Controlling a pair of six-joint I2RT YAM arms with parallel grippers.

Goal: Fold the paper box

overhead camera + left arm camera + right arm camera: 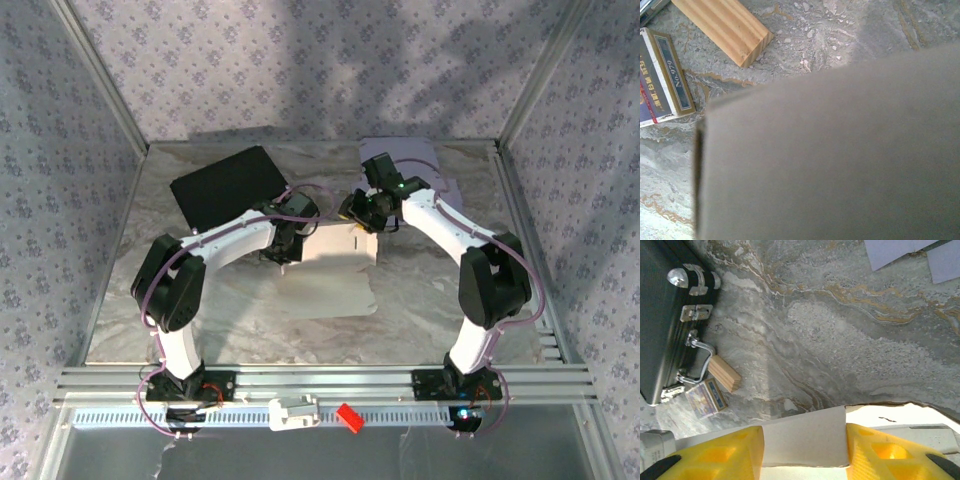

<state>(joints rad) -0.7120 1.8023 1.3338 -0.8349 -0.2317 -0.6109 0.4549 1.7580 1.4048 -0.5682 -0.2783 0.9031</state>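
On the table (pixel 430 300), the box (pixel 335 270) sits in the middle, between both arms. The left gripper (pixel 283 243), jaws together, is at its left side, likely to keep it still. The right gripper (pixel 804 445), jaws apart, has a flap (pixel 805 430) between them, likely to fold it.

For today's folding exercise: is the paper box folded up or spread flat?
Partly folded: the paper box has one panel raised; another lies flat on the table.
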